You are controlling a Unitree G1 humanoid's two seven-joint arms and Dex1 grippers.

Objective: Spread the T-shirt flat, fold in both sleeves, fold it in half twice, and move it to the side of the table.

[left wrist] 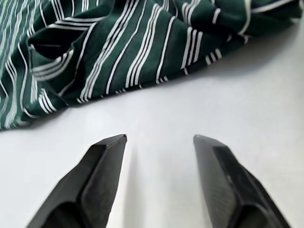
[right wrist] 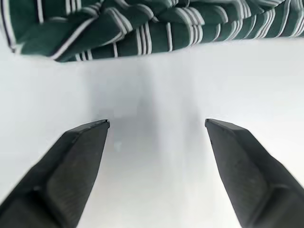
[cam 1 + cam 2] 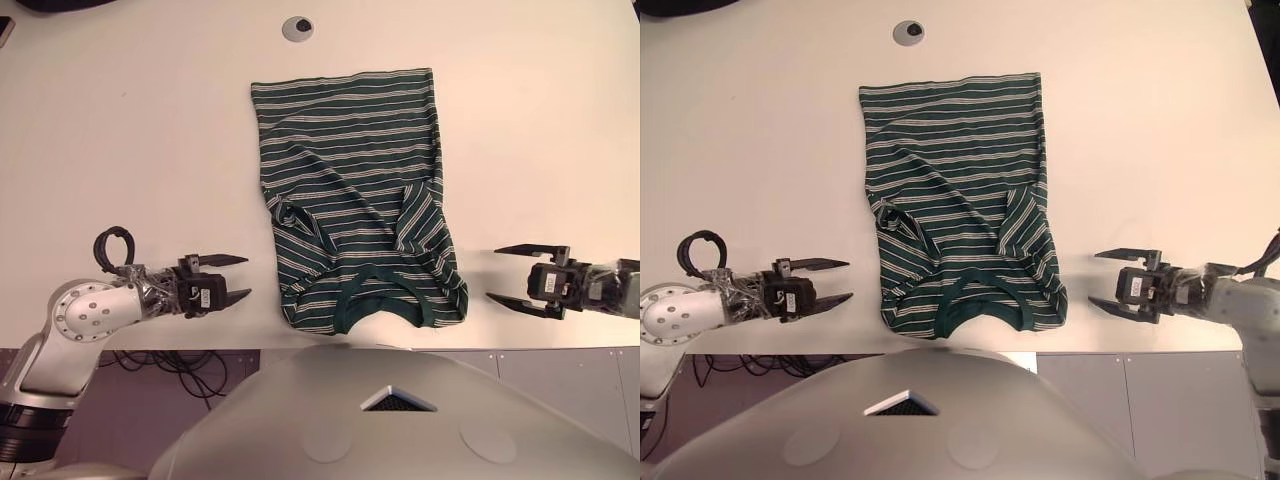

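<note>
Green white-striped T-shirt [image 3: 352, 190]: one, rumpled oblong, sleeves folded in, collar at near edge of smooth white table [image 3: 120, 120]. Black pincers, two: left gripper [image 3: 248, 276], right gripper [image 3: 493, 273], both spread, flanking cloth, not touching.

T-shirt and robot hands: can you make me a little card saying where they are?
T-shirt: green striped, flat on the white table, sleeves folded in, collar nearest the robot
left gripper: open, empty, left of the shirt, apart
right gripper: open, empty, right of the shirt, apart
grey disc: on the table beyond the shirt
</note>
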